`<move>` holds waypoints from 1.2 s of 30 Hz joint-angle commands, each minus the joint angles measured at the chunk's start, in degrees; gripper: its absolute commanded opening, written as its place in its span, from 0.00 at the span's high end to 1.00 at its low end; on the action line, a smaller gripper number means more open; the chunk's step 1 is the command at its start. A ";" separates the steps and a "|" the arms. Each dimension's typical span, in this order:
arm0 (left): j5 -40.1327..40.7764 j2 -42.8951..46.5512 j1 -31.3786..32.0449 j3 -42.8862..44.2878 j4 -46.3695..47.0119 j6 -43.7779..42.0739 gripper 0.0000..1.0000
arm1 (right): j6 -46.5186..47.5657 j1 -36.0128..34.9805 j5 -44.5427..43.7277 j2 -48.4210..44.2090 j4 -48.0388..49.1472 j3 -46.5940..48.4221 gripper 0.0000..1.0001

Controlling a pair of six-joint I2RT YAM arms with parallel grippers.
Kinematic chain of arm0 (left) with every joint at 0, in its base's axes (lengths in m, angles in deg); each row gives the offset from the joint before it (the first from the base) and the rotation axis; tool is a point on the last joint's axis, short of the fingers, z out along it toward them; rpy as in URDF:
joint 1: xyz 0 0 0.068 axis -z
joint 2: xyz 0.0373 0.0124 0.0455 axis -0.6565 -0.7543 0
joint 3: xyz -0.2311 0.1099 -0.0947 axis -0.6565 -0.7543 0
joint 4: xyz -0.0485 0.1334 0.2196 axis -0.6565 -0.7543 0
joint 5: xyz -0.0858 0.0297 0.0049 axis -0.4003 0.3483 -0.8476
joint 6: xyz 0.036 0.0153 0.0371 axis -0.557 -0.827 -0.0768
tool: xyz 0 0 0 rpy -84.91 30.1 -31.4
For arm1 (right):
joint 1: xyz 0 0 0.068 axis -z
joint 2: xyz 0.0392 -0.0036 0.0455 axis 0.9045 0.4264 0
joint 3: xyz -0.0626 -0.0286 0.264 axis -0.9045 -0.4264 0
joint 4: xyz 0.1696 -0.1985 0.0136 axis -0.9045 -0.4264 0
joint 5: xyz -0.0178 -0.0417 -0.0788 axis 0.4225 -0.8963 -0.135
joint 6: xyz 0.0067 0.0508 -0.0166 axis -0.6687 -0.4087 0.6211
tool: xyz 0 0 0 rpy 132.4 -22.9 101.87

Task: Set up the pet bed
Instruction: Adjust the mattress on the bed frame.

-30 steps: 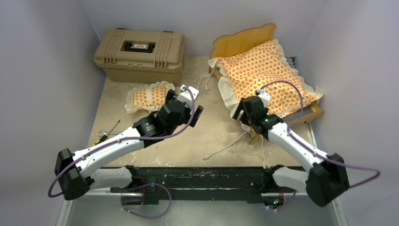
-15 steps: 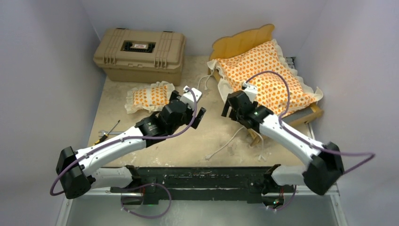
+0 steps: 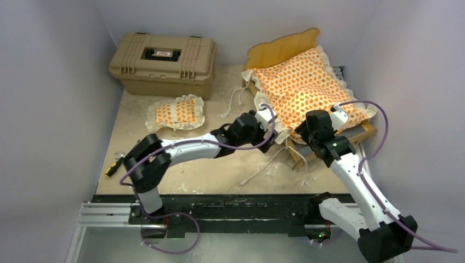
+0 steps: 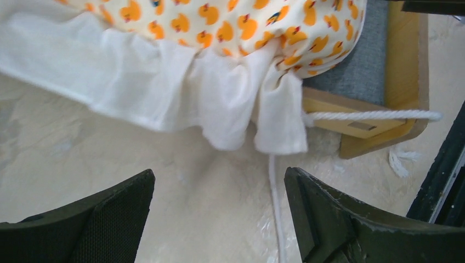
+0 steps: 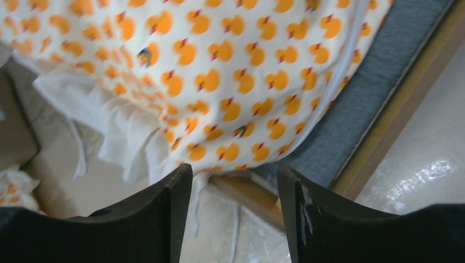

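Note:
The light-wood bed frame (image 3: 285, 46) with its scalloped headboard stands at the back right. The orange-patterned mattress cushion (image 3: 307, 87) lies on it, its white ruffle hanging over the near left side (image 4: 164, 93). The grey base (image 5: 378, 71) shows at the foot. The small matching pillow (image 3: 175, 112) lies on the table, left of the bed. My left gripper (image 3: 262, 130) is open and empty, low by the bed's near left corner (image 4: 219, 181). My right gripper (image 3: 308, 127) is open and empty over the cushion's near edge (image 5: 234, 172).
A tan plastic hard case (image 3: 162, 63) stands at the back left. White cords (image 3: 263, 167) trail on the table in front of the bed. A yellow-handled tool (image 3: 115, 167) lies near the left edge. Walls close in on both sides.
My left arm swung right, away from the pillow, to the bed's near left corner. My right gripper moved right and back along the cushion's near edge. The cushion looks flatter on the frame.

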 commanded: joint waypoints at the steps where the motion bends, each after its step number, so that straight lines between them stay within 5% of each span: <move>1: -3.73 -7.19 2.74 10.20 3.97 -2.98 0.12 | 1.87 8.58 2.24 1.03 4.02 -2.04 0.40; 14: -3.12 -19.90 6.24 19.93 -2.59 -8.74 0.37 | 4.40 16.54 13.00 7.11 15.37 -8.12 0.47; 18: -5.09 -20.66 6.39 20.70 -3.72 -9.43 0.64 | 4.24 16.94 13.95 8.33 17.35 -10.54 0.48; 21: -7.21 -19.97 6.72 21.06 -4.66 -9.98 0.81 | 4.23 17.21 14.19 8.70 17.92 -11.44 0.60; 25: -9.67 -17.60 7.77 21.18 -6.91 -12.89 0.98 | 4.48 17.30 12.87 6.13 15.30 -9.35 0.97; 36: -17.28 -11.85 13.25 16.98 -8.58 -15.73 1.00 | -1.27 17.37 5.07 -7.48 -1.05 -2.62 1.00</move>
